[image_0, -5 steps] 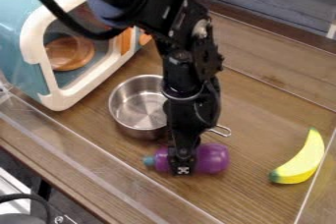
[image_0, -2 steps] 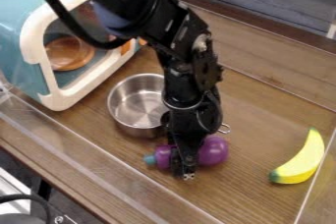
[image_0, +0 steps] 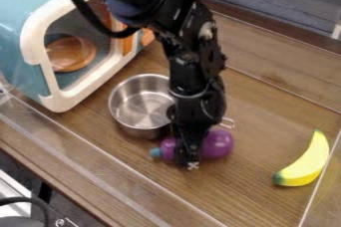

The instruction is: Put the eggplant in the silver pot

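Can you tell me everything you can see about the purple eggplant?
The eggplant is a small, shiny purple toy that looks like smooth plastic. It is held on its side just above the wooden table, just in front of the silver pot. The black gripper comes straight down over its middle, fingers on either side, hiding part of it. A rounded purple end shows on the right, a smaller bit on the left. Its stem cap shows teal at the left end.
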{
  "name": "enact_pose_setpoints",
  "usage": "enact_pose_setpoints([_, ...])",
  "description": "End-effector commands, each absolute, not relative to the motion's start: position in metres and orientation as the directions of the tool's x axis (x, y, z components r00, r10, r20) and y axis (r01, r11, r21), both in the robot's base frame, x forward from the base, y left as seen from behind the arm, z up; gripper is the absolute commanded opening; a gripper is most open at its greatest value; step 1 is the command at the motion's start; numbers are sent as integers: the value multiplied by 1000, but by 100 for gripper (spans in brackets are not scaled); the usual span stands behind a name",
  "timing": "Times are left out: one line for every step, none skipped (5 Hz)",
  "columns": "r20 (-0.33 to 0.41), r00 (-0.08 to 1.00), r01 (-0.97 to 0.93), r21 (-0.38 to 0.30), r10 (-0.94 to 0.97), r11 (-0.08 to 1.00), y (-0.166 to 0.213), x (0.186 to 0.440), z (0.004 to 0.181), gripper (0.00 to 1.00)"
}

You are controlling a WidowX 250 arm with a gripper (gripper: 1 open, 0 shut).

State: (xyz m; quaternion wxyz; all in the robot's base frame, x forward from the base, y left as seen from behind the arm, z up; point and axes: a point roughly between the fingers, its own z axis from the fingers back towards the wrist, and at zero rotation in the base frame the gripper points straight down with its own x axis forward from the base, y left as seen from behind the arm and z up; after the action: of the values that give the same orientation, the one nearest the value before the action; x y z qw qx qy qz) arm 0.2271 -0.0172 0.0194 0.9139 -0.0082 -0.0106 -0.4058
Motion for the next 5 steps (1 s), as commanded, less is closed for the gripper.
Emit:
enact_pose_setpoints([39, 698, 715, 4, -715, 699, -14, 225, 32, 0])
enact_pose_setpoints([39, 718, 695, 0, -695, 719, -14, 218, 39, 0])
enact_pose_setpoints([40, 732, 681, -5, -680, 732, -14, 220, 48, 0])
enact_pose_setpoints([38, 727, 686, -12, -685, 728, -13, 220, 57, 0])
enact_pose_setpoints([34, 729, 684, -12, -683, 729, -10, 220, 70, 0])
